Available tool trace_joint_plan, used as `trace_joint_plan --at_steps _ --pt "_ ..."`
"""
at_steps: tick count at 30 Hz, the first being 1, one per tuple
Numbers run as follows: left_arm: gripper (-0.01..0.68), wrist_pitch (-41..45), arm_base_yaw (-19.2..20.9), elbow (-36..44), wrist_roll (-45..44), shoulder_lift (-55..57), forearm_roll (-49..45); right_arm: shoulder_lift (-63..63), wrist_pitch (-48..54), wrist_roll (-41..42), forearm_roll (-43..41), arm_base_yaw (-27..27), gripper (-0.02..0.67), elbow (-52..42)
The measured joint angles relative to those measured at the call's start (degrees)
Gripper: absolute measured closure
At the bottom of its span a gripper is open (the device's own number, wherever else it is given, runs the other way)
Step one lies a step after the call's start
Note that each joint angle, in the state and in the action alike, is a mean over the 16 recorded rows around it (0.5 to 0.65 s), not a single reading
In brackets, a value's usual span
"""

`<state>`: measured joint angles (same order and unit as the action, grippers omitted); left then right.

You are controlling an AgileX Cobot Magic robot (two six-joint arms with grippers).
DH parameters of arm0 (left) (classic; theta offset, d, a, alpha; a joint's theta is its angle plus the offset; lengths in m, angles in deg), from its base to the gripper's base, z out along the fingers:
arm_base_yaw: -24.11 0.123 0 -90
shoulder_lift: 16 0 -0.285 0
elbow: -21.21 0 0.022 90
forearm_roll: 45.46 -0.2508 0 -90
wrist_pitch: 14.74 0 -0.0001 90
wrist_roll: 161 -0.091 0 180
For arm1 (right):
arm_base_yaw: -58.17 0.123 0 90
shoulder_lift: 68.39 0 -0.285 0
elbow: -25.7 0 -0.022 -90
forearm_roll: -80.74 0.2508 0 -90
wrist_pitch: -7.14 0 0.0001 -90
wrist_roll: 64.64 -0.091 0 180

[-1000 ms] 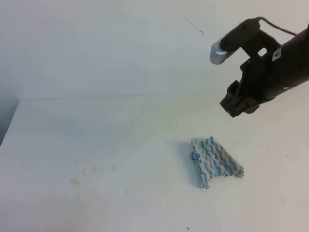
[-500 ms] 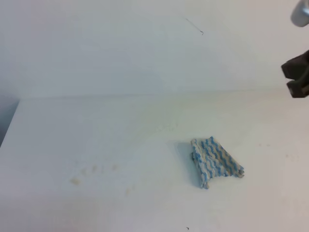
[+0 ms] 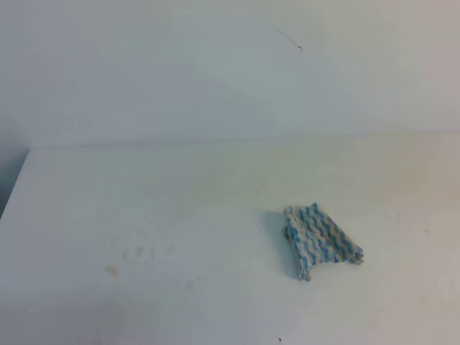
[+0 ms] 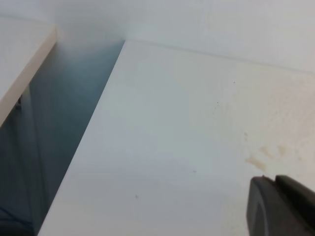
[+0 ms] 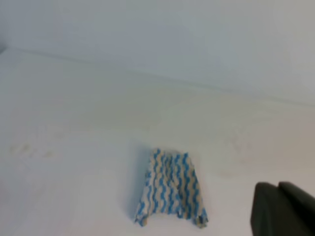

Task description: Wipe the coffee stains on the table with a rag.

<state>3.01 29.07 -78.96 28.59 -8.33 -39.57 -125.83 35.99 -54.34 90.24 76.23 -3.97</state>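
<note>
Well apart from the fingers [image 5: 283, 209] – pressed together – lies the rag [image 5: 171, 188].

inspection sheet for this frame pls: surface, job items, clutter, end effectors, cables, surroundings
Surface: white table, faint smudges, lightly soiled.
Job's things: rag, blue-white zigzag, crumpled, lying free right of centre; coffee stains, small tan blots near the front left, apart from the rag.
Clutter: tiny dark speck near the front edge; nothing else seen.
End effectors: left end effector only partly visible at the left wrist view's corner, state unclear; right end effector shut, holding nothing, off the rag.
Cables: nothing seen.
Surroundings: pale wall with a thin dark mark; second white surface beyond a gap at the table's left.
</note>
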Motion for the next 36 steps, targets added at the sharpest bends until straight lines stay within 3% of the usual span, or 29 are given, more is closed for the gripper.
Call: trace_joint_plan --at_steps 19,36 --pt "0.672 0.0 0.0 0.0 0.0 0.1 0.0 4.5 5.0 -2.9 1.4 -1.8 0.652 -2.5" --pt "0.672 0.0 0.0 0.0 0.0 0.0 0.0 31.3 4.5 -2.9 2.2 -10.0 0.652 -14.5"
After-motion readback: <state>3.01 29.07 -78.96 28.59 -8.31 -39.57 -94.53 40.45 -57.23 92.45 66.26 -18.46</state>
